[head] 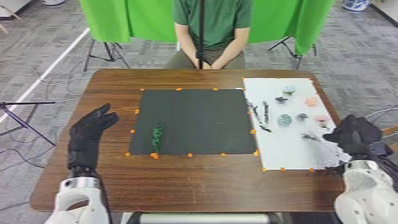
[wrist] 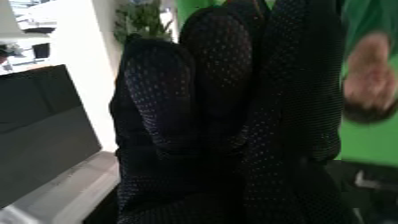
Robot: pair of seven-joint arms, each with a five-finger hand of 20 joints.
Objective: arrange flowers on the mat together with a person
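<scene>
Here's the right hand (head: 357, 132), fingers curled shut at the frame's right side, nearer than the left hand (head: 87, 134), and the flowers (head: 284, 119) lie left and upper left of it on the white sheet (head: 277, 157).

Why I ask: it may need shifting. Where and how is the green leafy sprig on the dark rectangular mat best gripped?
Probably around mid-length, from above, the left robot hand closing across its long sides. The green leafy sprig is narrow and runs lengthwise away from near the dark mat's near edge, on the side closer to that hand.
</scene>
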